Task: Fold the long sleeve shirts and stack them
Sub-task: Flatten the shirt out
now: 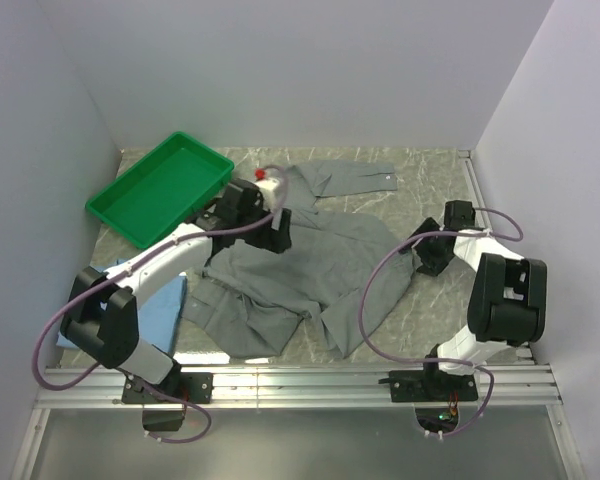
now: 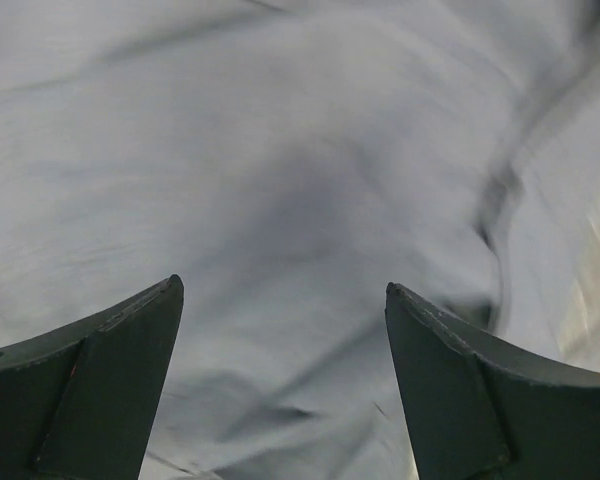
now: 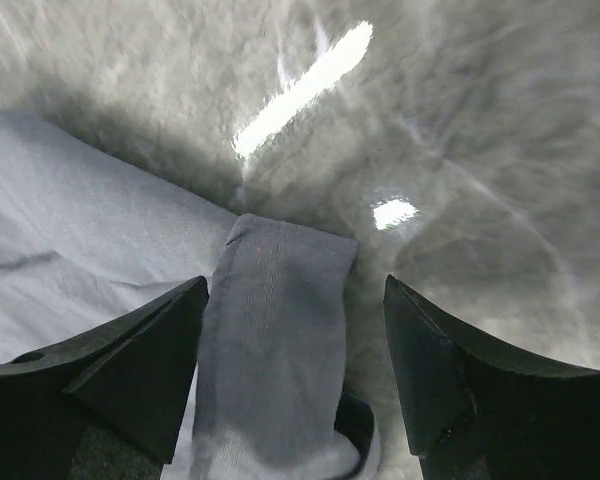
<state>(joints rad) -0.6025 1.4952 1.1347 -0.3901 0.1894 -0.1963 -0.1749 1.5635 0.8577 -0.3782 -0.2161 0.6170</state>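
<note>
Left end effector (image 2: 280, 295) and right end effector (image 3: 295, 290) both hang spread wide.

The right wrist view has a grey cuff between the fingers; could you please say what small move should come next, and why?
Probably lower the right gripper and close on the cuff: its jaws stand open either side of it, the cuff lies flat on the table, and the grey shirt lies spread out, not yet folded.
</note>
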